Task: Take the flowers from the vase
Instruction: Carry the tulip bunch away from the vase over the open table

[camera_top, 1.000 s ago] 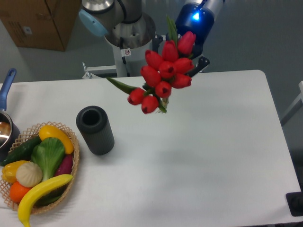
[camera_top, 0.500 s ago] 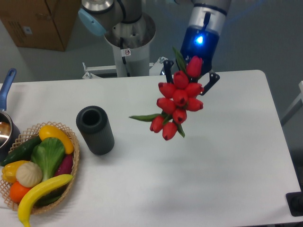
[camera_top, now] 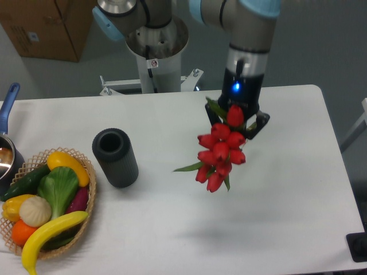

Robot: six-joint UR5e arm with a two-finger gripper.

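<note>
— Several red tulips made up the flowers (camera_top: 220, 150); where were they?
— Clear of the vase (camera_top: 115, 157), held in the air above the table (camera_top: 287, 189), blooms toward the camera, a leaf sticking out left.
— And the gripper (camera_top: 237, 117)?
— Its fingers were closed around the flowers behind the top bloom.
— The vase?
— Upright, well to the left, near the basket (camera_top: 45, 206) of vegetables.

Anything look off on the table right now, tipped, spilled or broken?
Nothing stands out. The vase stands upright and empty on the table, clear of the basket of vegetables. The flowers hang from the gripper above the table, blooms towards the camera, one leaf sticking out to the left. No spill or damage shows.
</note>
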